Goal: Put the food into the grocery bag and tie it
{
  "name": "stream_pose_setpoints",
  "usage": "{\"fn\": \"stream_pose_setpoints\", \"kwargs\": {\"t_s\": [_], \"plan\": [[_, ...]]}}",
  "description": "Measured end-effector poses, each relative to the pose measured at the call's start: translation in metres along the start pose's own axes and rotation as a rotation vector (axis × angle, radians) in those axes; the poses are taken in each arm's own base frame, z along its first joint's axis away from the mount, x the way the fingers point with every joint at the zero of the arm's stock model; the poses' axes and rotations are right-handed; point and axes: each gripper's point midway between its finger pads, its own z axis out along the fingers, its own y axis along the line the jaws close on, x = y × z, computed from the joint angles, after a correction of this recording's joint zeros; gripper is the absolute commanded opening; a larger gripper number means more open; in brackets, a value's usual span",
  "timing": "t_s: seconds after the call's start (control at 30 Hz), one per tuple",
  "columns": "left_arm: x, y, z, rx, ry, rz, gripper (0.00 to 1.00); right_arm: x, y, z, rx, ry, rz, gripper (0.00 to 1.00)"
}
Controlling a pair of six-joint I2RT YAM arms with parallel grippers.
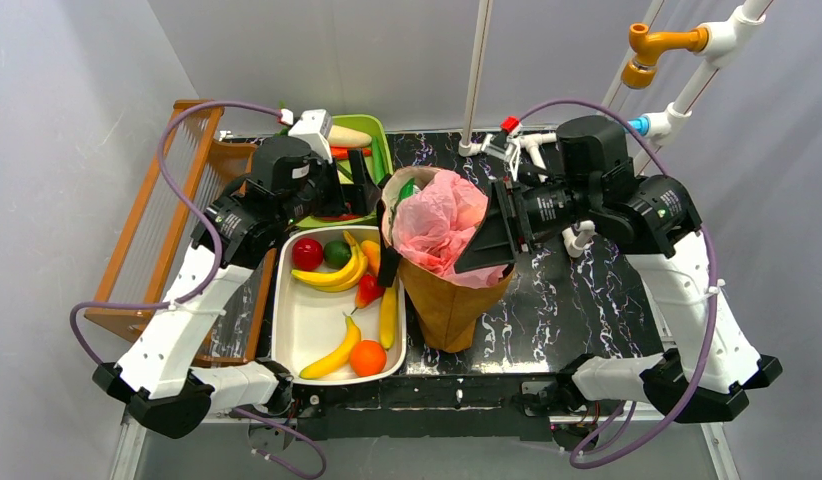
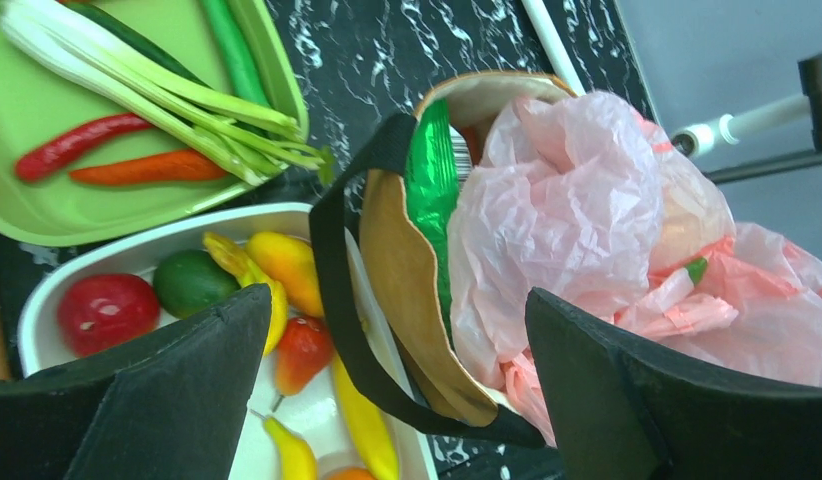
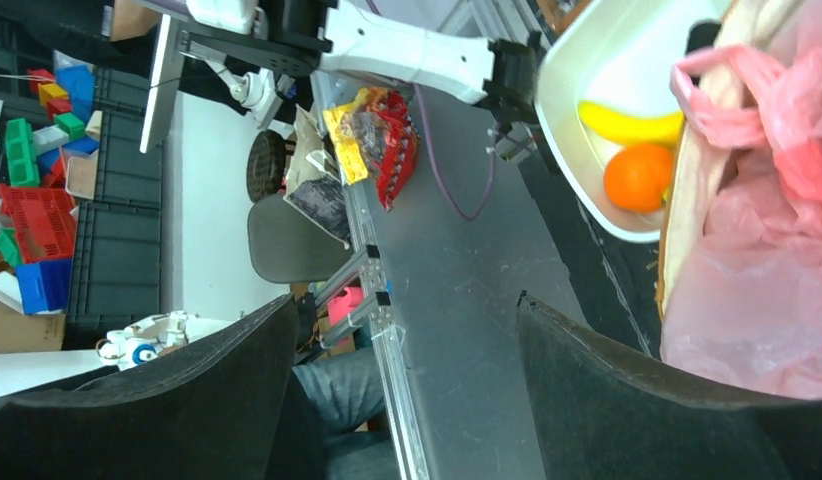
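Flanking the pink grocery bag (image 1: 442, 225) — left pincer (image 2: 395, 300) and right pincer (image 3: 405, 300) gape wide, empty.

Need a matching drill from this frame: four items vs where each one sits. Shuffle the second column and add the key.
Things
1. pink grocery bag
2. orange
3. red chilli
4. green packet

Places
A. white tray, near end
B. green tray
C. bunched in the mouth of the brown paper bag
D. tucked between the paper bag's wall and the pink plastic

Pairs: 1-C, 2-A, 3-B, 4-D
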Motion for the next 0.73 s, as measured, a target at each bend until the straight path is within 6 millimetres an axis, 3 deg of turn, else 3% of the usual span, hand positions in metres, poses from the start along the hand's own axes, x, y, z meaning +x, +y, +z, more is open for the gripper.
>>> {"fn": "stream_pose_setpoints", "kwargs": {"t_s": [0.17,0.53,0.73], "plan": [[-0.015,0.008,-0.011,-0.056,-0.048,0.009,0.98,-0.018,0.023,-0.003,-0.048,-0.046,-0.07,0.88],[-0.02,0.014,-0.04,-0.05,-0.126,0.028,0.98,-0.041,0.076,-0.017,-0.213,-0.155,-0.19,0.89],[-0.019,0.017,-0.033,-0.072,-0.114,0.036,0.98,-0.043,0.107,-0.036,-0.28,-0.244,-0.31,0.9]]}}
